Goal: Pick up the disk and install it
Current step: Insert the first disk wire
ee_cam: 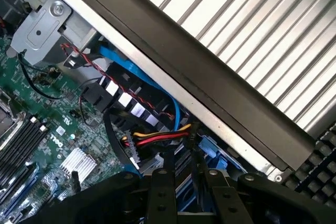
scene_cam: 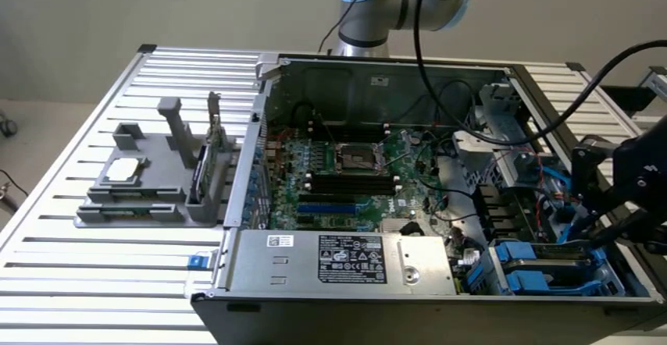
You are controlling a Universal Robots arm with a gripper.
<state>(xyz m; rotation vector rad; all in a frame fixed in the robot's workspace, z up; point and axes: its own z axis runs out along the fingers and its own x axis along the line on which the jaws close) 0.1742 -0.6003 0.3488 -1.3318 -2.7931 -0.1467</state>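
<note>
claw (scene_cam: 601,234) hangs over the drive bay (scene_cam: 610,273) at the computer case's (scene_cam: 417,304) near corner, exterior view's right; blue-framed disk (ee_cam: 209,148) straight below it. gripped? can't tell.

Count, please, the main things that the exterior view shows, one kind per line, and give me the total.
Open computer case: 1
Green motherboard: 1
Silver labelled box: 1
Grey stand beside the case: 1
Square silver chip on the stand: 1
Gripper: 1
Total: 6
</note>
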